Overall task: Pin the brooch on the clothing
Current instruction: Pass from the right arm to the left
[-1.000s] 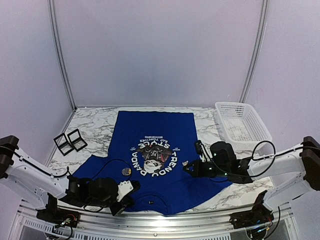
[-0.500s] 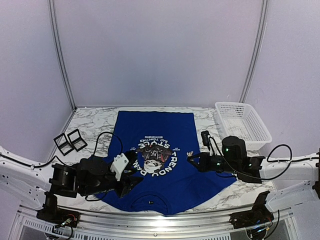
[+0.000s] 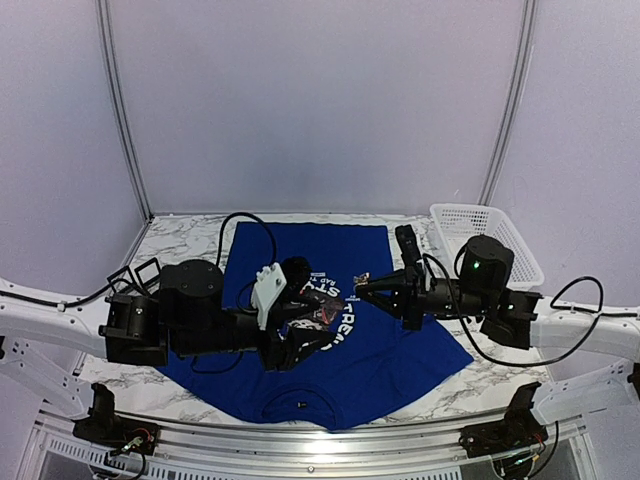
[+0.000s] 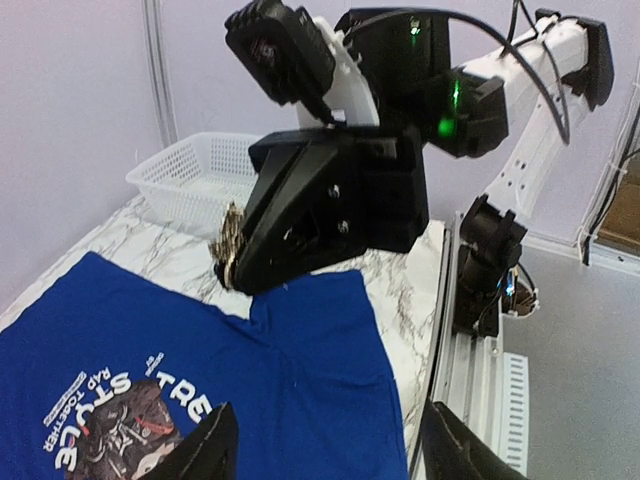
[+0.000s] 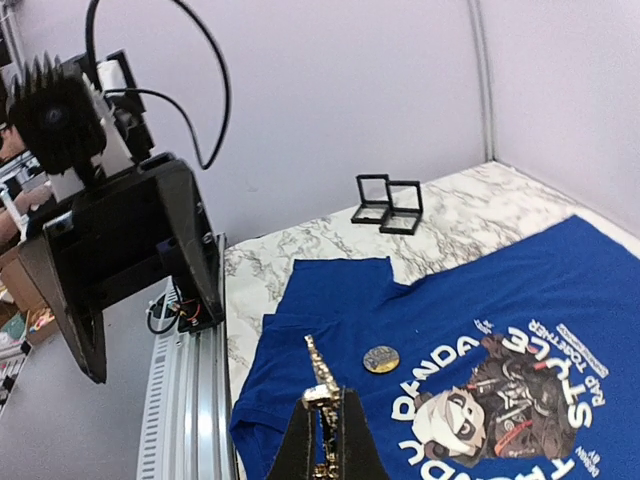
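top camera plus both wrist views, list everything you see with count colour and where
T-shirt: 1, royal blue with a panda print, spread on the table
brooch: 1, gold, held above the shirt
round badge: 1, gold and dark, lying on the shirt beside the print
square frames: 2, black, on the table left of the shirt
basket: 1, white, far right corner
table: 1, white marble
left gripper: 1, black, open, over the print
right gripper: 1, black, shut on the brooch

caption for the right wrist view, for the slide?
Right pincer shut on the gold brooch above the blue panda T-shirt; a round badge lies on the shirt.
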